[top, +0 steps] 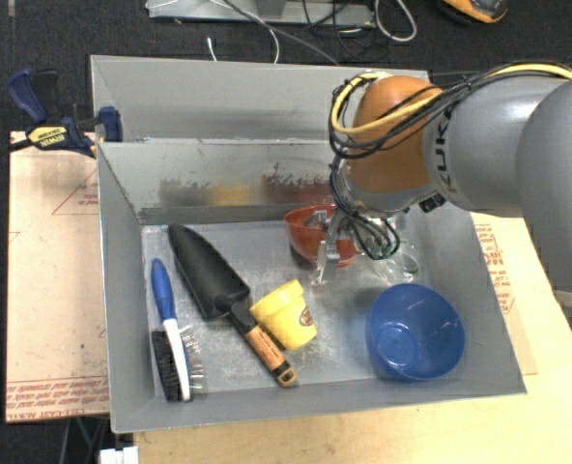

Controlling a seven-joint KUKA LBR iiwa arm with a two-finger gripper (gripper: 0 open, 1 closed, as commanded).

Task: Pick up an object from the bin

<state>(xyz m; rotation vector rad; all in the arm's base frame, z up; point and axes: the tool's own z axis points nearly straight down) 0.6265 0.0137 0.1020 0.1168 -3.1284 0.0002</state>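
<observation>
Overhead, the jaws were positioned at the right rim of a red bowl set against the back wall of the bin; whether they were open or closed could not be told. A blue bowl, a yellow cup and a black trowel were seen nearer the front.

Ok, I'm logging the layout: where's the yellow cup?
Camera view: the yellow cup lies mid-bin, toward the front, against the handle of the trowel, with the blue bowl to its right.
</observation>
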